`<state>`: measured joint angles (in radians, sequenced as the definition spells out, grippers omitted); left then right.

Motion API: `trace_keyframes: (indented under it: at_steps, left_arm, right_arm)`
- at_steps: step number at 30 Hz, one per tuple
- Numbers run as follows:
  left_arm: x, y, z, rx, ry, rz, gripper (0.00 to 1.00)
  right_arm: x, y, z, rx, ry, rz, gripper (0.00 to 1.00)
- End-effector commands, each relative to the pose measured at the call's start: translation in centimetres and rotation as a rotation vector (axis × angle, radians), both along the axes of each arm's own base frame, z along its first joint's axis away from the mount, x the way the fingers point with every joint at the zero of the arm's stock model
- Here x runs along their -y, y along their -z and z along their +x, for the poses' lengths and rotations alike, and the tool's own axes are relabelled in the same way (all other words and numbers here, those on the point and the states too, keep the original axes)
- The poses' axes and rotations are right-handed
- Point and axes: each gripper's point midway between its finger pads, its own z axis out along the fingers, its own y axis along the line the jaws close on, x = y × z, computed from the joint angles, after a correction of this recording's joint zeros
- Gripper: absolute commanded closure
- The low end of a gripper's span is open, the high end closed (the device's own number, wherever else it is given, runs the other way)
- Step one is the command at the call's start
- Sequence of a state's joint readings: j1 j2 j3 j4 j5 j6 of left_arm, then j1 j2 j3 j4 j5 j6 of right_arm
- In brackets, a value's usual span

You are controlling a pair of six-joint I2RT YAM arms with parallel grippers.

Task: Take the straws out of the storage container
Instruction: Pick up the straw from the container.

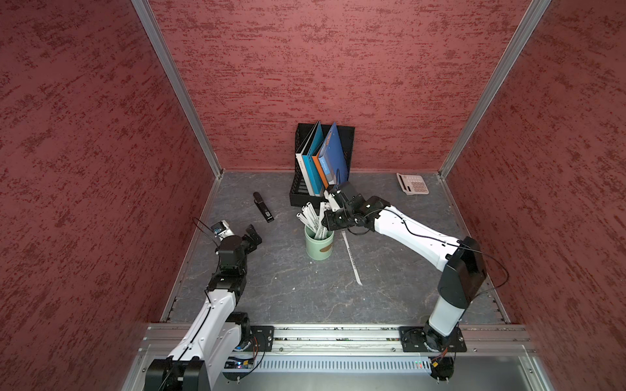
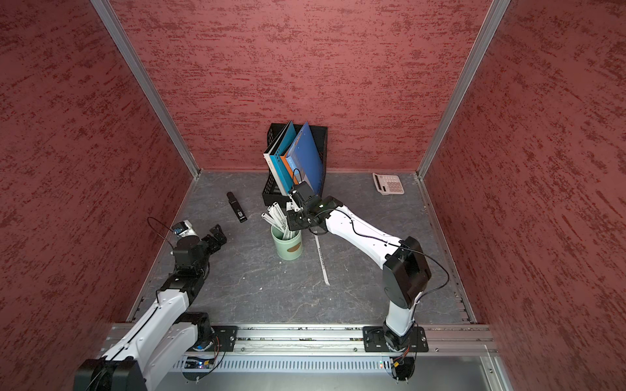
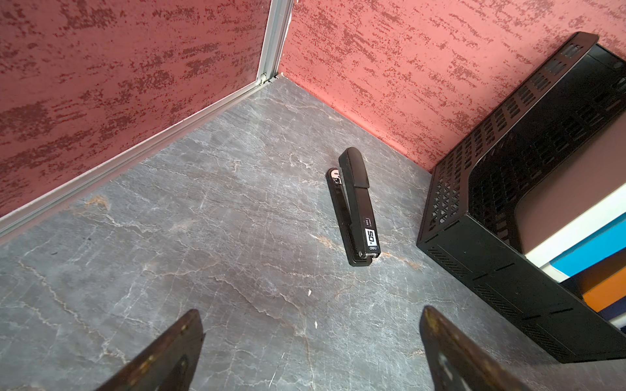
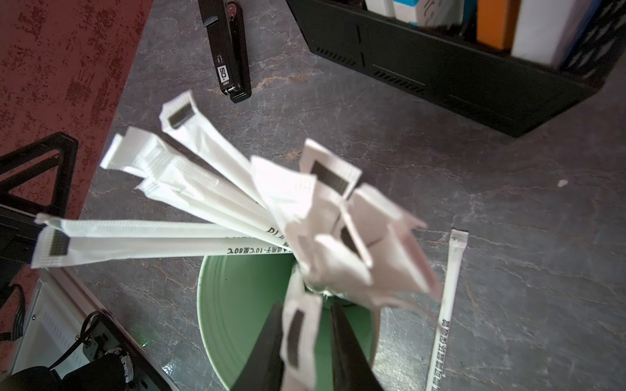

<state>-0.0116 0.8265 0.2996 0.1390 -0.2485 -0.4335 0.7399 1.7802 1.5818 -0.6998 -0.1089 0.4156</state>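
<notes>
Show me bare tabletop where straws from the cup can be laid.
Largest free patch: grey marbled tabletop between the pale mint-green cylindrical cup, the aluminium front rail and the loose white-wrapped straw. Smaller: between black mesh file rack and white calculator. Crowded: behind the cup, near the black stapler.

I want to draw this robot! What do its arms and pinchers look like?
The left arm and right arm have smooth white shells, chunky black joints and thin black cables. The left gripper and right gripper each have two flat, dark, pointed fingers.
</notes>
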Motion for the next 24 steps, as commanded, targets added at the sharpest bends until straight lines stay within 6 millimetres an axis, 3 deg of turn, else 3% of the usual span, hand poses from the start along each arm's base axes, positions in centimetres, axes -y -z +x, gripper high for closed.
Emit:
trace_keyframes:
  at_steps: [1, 14, 24]
  left_arm:
    - [-0.3, -1.2, 0.4, 0.025, -0.014, 0.002, 0.00]
    - [-0.3, -1.2, 0.4, 0.024, -0.013, 0.002, 0.00]
    - [-0.3, -1.1, 0.4, 0.023, -0.012, 0.003, 0.00]
  right_arm:
    - [-0.9, -1.3, 0.7, 0.030, -0.001, 0.028, 0.82]
    - [-1.0, -1.4, 0.8, 0.027, -0.009, 0.022, 0.96]
    - [-0.9, -3.2, 0.3, 0.035, -0.021, 0.041, 0.98]
